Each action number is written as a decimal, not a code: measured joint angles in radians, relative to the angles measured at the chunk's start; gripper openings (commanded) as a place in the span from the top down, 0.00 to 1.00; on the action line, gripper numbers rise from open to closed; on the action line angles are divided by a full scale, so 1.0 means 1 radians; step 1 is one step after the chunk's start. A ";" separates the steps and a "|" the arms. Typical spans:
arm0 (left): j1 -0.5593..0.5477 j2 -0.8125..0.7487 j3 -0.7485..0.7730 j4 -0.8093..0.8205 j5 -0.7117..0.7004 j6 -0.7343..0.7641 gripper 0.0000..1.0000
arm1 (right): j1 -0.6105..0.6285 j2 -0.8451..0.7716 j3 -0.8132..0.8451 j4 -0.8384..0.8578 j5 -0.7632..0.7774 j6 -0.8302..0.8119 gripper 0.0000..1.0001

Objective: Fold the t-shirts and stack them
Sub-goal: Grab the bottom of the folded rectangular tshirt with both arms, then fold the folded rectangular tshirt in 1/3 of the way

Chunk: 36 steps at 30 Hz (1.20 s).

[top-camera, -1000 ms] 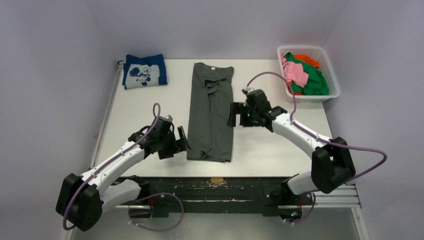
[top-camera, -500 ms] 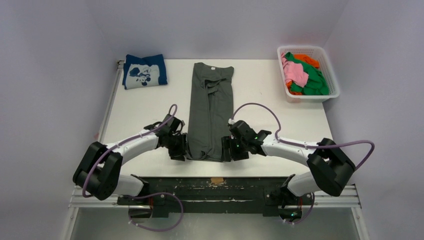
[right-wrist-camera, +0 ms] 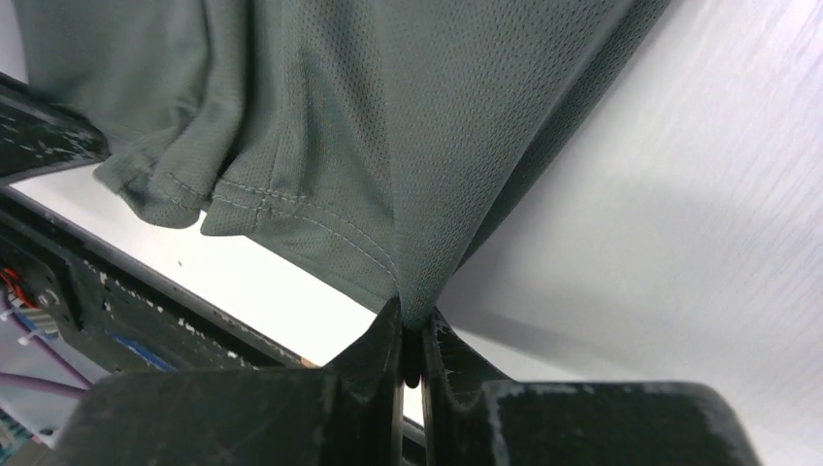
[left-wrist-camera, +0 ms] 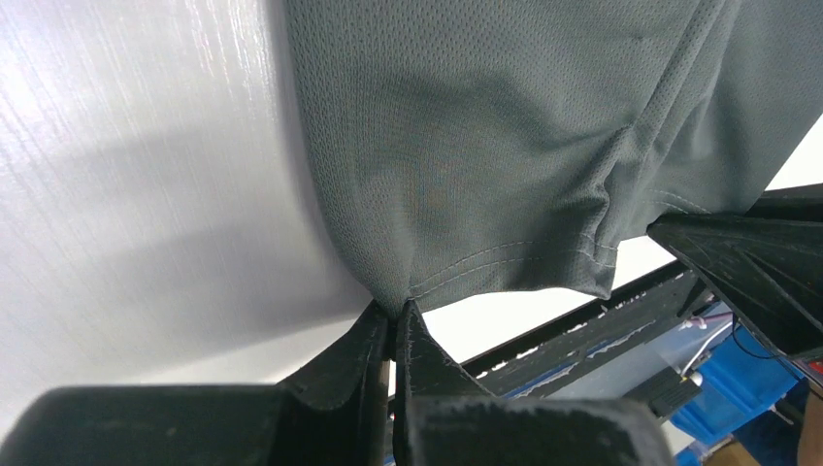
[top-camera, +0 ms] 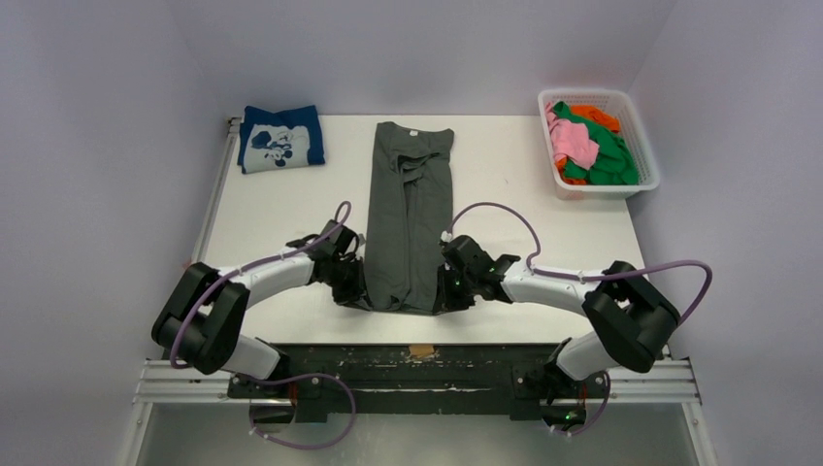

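Note:
A dark grey t-shirt [top-camera: 408, 214], folded into a long strip, lies down the middle of the table. My left gripper [top-camera: 361, 294] is shut on its near left hem corner [left-wrist-camera: 393, 296]. My right gripper [top-camera: 442, 294] is shut on the near right hem corner [right-wrist-camera: 415, 313]. Both corners are pinched between the fingertips and pulled slightly up off the table. A folded navy blue t-shirt [top-camera: 281, 138] with white cartoon print sits at the far left. Pink, green and orange t-shirts [top-camera: 592, 146] lie heaped in the basket.
A white mesh basket [top-camera: 645, 146] stands at the far right corner. The table's near edge [top-camera: 417, 345] with its black rail runs just on the near side of both grippers. Purple cables loop above each arm.
Both arms came in to the near end of the grey t-shirt, and both grippers went from open to shut on its hem corners.

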 measured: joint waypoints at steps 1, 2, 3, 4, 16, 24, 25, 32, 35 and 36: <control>0.000 -0.026 -0.018 0.001 -0.008 0.000 1.00 | 0.002 -0.006 -0.004 -0.006 -0.004 0.002 1.00; -0.002 -0.059 -0.039 -0.003 -0.019 0.000 1.00 | 0.006 -0.014 -0.011 -0.018 -0.009 0.004 1.00; -0.005 -0.096 -0.061 -0.015 -0.029 0.000 1.00 | 0.011 -0.022 -0.016 -0.026 -0.015 0.005 1.00; -0.008 -0.128 -0.076 -0.031 -0.037 0.000 1.00 | 0.018 -0.034 -0.024 -0.037 -0.026 0.006 1.00; -0.056 -0.451 -0.030 -0.208 -0.066 -0.002 1.00 | 0.090 -0.136 0.128 -0.288 -0.030 -0.019 1.00; -0.003 -0.207 0.207 -0.143 -0.133 -0.008 1.00 | 0.007 -0.064 0.374 -0.344 0.140 -0.114 1.00; 0.002 -0.170 0.246 -0.140 -0.140 -0.002 1.00 | -0.018 -0.048 0.390 -0.337 0.150 -0.127 1.00; 0.062 0.155 0.565 -0.144 -0.167 0.037 1.00 | -0.187 0.116 0.510 -0.298 0.210 -0.214 1.00; 0.089 0.270 0.678 -0.172 -0.171 0.060 1.00 | -0.244 0.192 0.581 -0.267 0.206 -0.239 1.00; 0.097 0.295 0.705 -0.178 -0.171 0.063 1.00 | -0.261 0.220 0.610 -0.259 0.201 -0.246 1.00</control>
